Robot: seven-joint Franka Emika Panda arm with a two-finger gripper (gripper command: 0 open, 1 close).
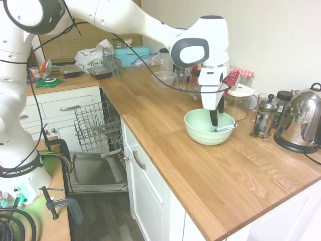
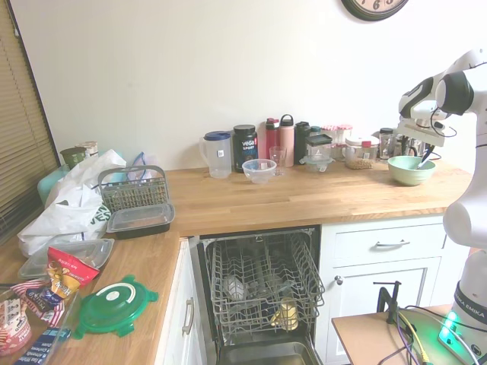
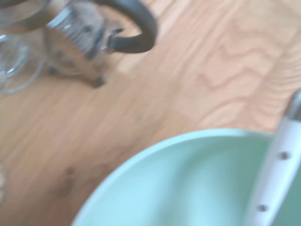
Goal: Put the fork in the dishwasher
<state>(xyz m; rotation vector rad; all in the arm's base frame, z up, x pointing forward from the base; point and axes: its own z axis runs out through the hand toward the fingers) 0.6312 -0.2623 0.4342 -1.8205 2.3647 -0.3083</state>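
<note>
Mint-green bowl [image 1: 208, 126] is seen right of centre in the first exterior view, on the wooden table [image 1: 210, 170]. Fork [image 1: 224, 128] is laid inside it, its handle resting over the bowl's right rim and pointing right. Pincer [image 1: 216, 116] is lowered into the bowl from above, dark fingers [image 1: 214, 118] reaching down just left of the fork handle. Fingers are spread apart; no contact with the fork is visible.

In the wrist view, the bowl [image 3: 188, 183] fills the lower half, blurred, and a white handle with rivets, its end metal, [image 3: 273, 174] is seen rising from the bottom edge at far right. A dark-handled glass press [image 3: 89, 28] is seen at upper left, out of focus.

Dishwasher [image 1: 98, 150] is shown open at lower left of the first exterior view, door dropped, wire rack [image 1: 95, 123] pulled out. In the second exterior view the dishwasher [image 2: 262, 293] is at bottom centre, its rack partly loaded, well apart from the bowl [image 2: 412, 169] at far right, where the pincer [image 2: 421, 157] is also seen.

Glass press [image 1: 301, 123] and a glass jar [image 1: 239, 103] are placed just right of and behind the bowl.
</note>
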